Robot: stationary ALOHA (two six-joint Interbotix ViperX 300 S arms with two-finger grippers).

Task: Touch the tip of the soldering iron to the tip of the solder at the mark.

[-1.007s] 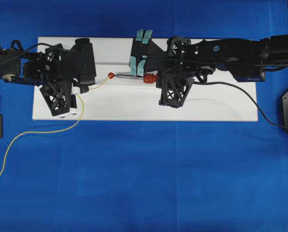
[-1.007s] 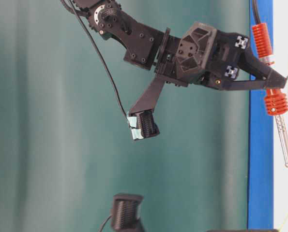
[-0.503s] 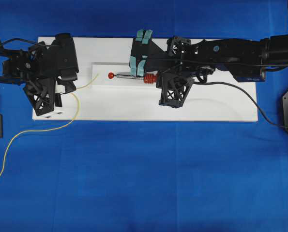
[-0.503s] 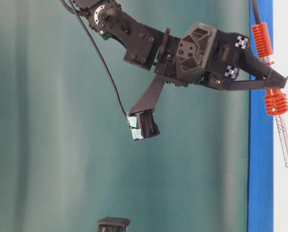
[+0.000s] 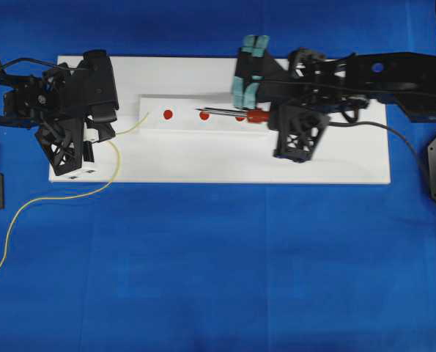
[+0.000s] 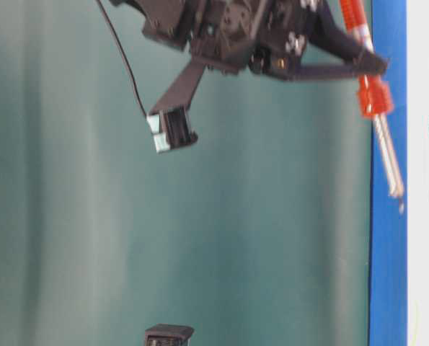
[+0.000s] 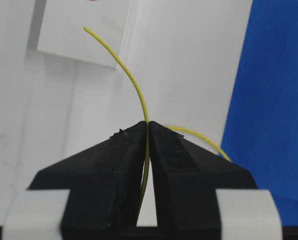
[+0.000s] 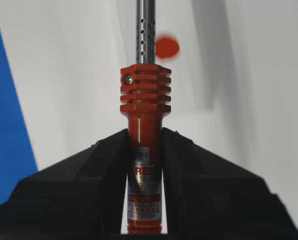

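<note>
So the gap is the whole story here: the soldering iron [image 5: 228, 113] lies lengthwise along the white board [image 5: 203, 165], tip aimed left toward the solder [image 5: 133, 126], whose free end curls up near the leftmost of 3 red marks [image 5: 168, 114], well apart from the iron. Right end effector [image 8: 144, 165] is clamped on the iron's red handle; left end effector [image 7: 147, 131] pinches the yellow wire. Board between them looks bare, blue worktop [image 5: 218, 264] all around.

Both arms low over board, L fingers [image 7: 123, 160] & R fingers [image 8: 103, 170] clamped tight.
</note>
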